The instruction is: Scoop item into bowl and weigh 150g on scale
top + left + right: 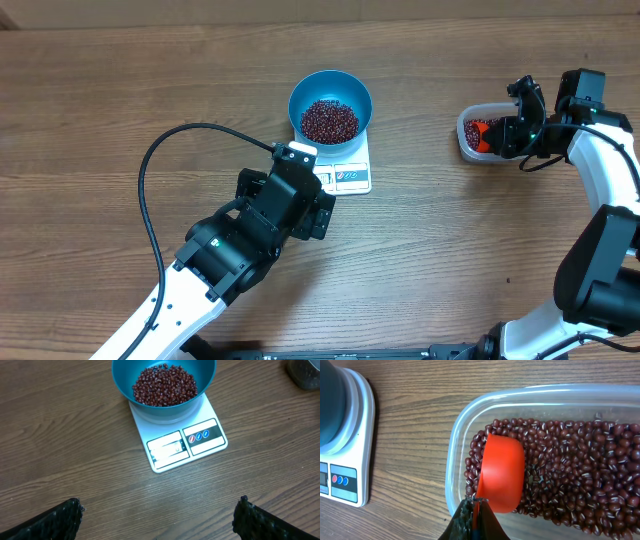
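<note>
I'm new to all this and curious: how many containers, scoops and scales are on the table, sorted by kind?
Containers: 2 (blue bowl, clear tub)
Scoops: 1 (orange scoop)
Scales: 1 (white scale)
Total: 4

Wood-grain table (90, 110), mid-brown w/ darker streaks, grain running left-right, fills nearly the whole overhead view. Surface matte, a few small dark specks. Paler strip (200, 10) along the top edge; can't tell if that's the table's rim. Light soft and even, shadows faint, slight sheen in the wrist views.
</note>
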Robot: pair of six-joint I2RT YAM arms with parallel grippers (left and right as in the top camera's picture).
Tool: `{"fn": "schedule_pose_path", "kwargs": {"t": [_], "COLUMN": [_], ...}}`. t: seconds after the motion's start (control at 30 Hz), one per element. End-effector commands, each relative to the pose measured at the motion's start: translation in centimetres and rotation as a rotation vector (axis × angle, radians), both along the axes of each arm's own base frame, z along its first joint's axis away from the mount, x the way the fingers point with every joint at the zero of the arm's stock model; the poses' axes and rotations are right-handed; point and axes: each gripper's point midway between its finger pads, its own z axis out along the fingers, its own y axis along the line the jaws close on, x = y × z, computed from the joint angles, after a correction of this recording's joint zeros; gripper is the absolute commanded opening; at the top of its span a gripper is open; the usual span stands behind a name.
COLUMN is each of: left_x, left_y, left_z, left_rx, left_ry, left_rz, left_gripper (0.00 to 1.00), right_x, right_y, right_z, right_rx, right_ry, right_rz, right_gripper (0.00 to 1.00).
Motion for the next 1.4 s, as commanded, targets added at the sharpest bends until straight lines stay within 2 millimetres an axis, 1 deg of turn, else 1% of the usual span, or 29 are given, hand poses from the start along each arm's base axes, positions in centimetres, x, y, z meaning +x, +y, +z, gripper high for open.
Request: {"fn": "schedule_pose_path", "kwargs": {"t": [0.0, 0.07, 0.2, 0.5, 0.7, 0.8, 0.93, 1.1, 1.2, 1.37], "left_x": [0.2, 0.2, 0.2, 0.2, 0.2, 0.2, 0.2, 0.2, 0.2, 0.2], "left_y": [0.3, 0.3, 0.3, 0.3, 0.3, 0.3, 0.3, 0.3, 0.3, 0.3], "left_z": [-0.2, -0.2, -0.2, -0.2, -0.2, -0.2, -0.2, -0.2, -0.2, -0.2], "left_rx": [0.012, 0.012, 0.012, 0.012, 0.012, 0.012, 0.012, 0.012, 0.012, 0.012], "left_ry": [0.002, 0.002, 0.002, 0.002, 0.002, 0.002, 0.002, 0.002, 0.002, 0.002], "left_rz": [0.006, 0.006, 0.006, 0.006, 0.006, 0.006, 0.006, 0.006, 0.006, 0.006], "left_gripper": [0.99, 0.99, 0.99, 0.99, 0.99, 0.99, 0.99, 0.99, 0.99, 0.99], "right_x": [-0.2, 0.0, 0.4, 0.4, 0.2, 0.0, -0.3, -0.5, -0.5, -0.5], "right_y": [0.8, 0.6, -0.9, -1.0, -2.2, -2.4, -2.6, -2.3, -2.2, -2.3], "right_z": [-0.3, -0.3, -0.8, -0.8, -0.9, -1.5, -3.0, -4.6, -5.1, -5.2], "right_rx": [0.045, 0.048, 0.018, 0.029, 0.052, 0.073, 0.102, 0.125, 0.134, 0.136], "right_ry": [0.0, 0.007, 0.05, 0.062, 0.08, 0.099, 0.147, 0.188, 0.201, 0.203], "right_rz": [0.014, -0.017, -0.157, -0.19, -0.25, -0.261, -0.284, -0.28, -0.279, -0.282], "right_gripper": [0.04, 0.04, 0.04, 0.04, 0.04, 0.04, 0.04, 0.04, 0.04, 0.04]}}
